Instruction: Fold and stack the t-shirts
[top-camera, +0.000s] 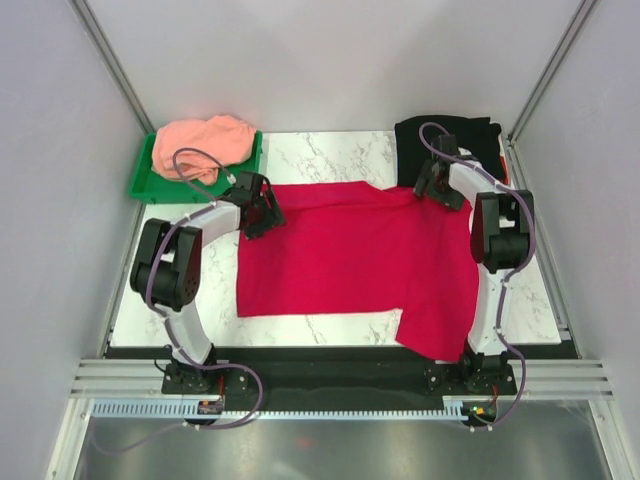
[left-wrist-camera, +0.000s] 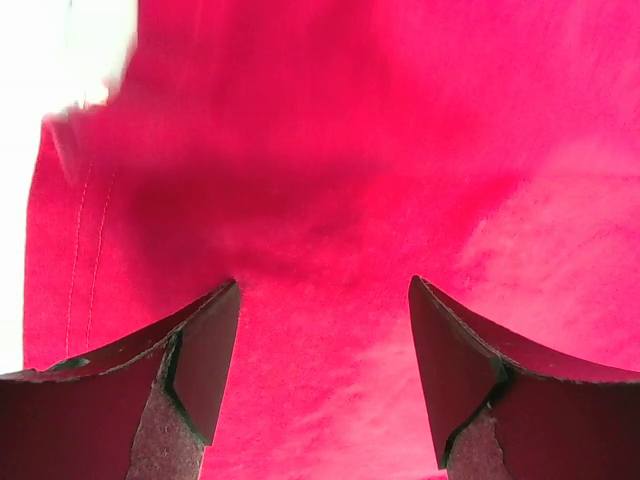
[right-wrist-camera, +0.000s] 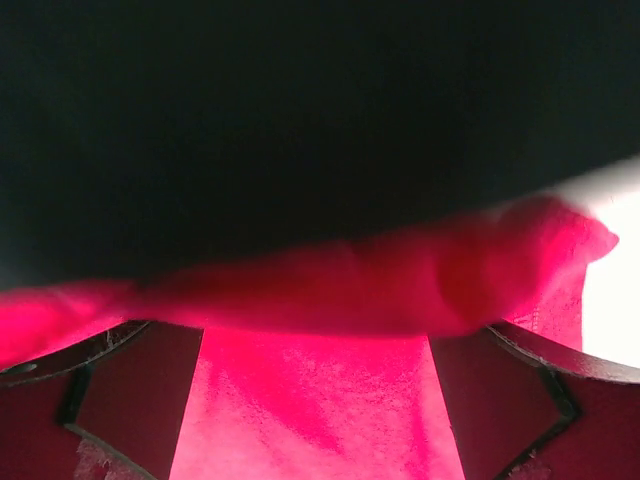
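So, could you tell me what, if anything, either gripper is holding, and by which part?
Nothing is held: the left gripper and right gripper stand open at the far edge of the crimson-red cloth t-shirt.

The crimson-red t-shirt (top-camera: 350, 250) is soft, matt cloth, and the left wrist view shows stitch lines along its hem. The salmon-pink t-shirt (top-camera: 200, 140) and the black t-shirt (top-camera: 460, 132) are the same dull, limp cloth. The tray (top-camera: 143, 186) is smooth green plastic with a faint sheen. The tabletop (top-camera: 320, 155) is smooth and white with grey marble veining. The arms (top-camera: 205, 218) have smooth white and black plastic shells. The left tool (left-wrist-camera: 323, 283) has smooth dark finger faces with rough, gritty patches lower down. The rails (top-camera: 110, 378) are pale metal.
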